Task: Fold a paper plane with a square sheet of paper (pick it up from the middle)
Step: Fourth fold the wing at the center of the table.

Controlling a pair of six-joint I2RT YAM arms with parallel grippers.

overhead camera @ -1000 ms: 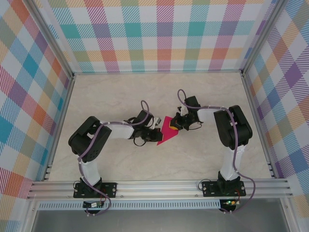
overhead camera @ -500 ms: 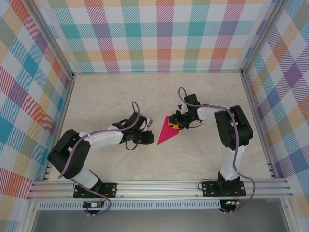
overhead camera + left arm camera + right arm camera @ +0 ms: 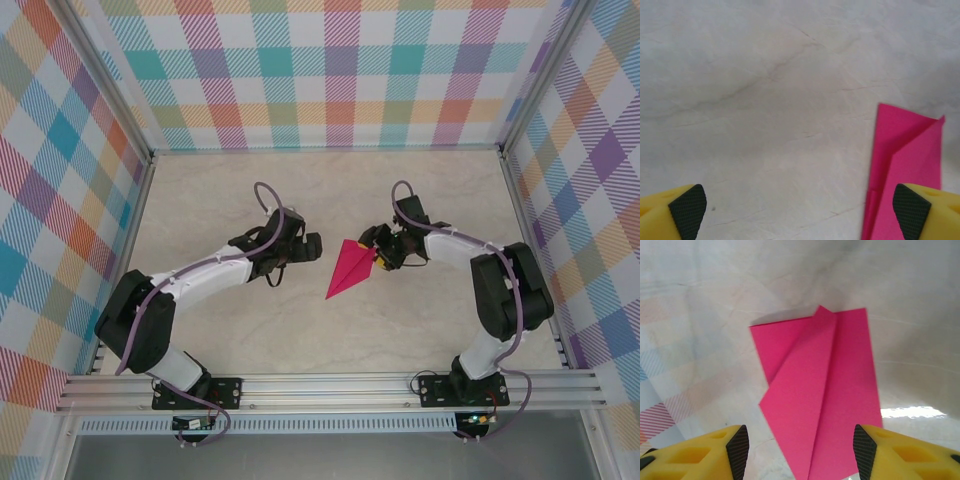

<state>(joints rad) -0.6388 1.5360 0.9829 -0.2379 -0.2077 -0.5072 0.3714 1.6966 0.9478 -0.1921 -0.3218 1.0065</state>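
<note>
The paper plane (image 3: 350, 268) lies flat on the worktop (image 3: 250, 330), nose toward the arms' bases. The left hand (image 3: 311, 245) gapes wide nearby. The right hand (image 3: 378, 257), also open, hovers at its tail, probably leaving the creases undisturbed.

Magenta paper plane (image 3: 350, 268), folded dart, lying flat.

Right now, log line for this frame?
paper plane: folded, lying on table | left pincer: open, beside it | right pincer: open, at its edge
</note>
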